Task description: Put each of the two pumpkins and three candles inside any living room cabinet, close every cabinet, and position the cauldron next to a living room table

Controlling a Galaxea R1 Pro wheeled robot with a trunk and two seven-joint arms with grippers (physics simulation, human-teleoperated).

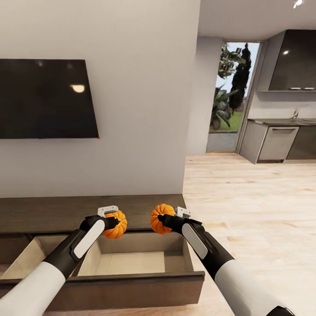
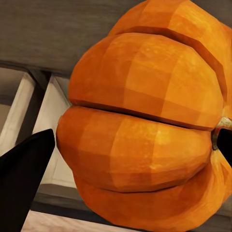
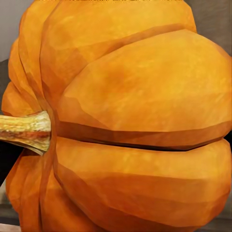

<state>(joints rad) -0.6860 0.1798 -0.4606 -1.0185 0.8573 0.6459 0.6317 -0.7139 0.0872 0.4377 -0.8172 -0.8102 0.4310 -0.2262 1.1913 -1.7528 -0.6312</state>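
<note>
Cabinet [image 1: 57, 213] sat under the wall TV [image 1: 46, 98], drawer [image 1: 131, 263] pulled open (pale inside). Left gripper [image 1: 113, 223] was clamped on one pumpkin [image 1: 116, 224], right gripper [image 1: 163, 220] clamped on the other pumpkin [image 1: 160, 218], both held above the drawer

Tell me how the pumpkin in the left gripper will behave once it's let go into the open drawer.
The left pumpkin looks rigid and squat, so it probably won't deform. Its rounded, ribbed sides suggest it may roll a little on the drawer's flat floor before settling. It hangs over the drawer's inside, so a release now should clear the cabinet top.
</note>
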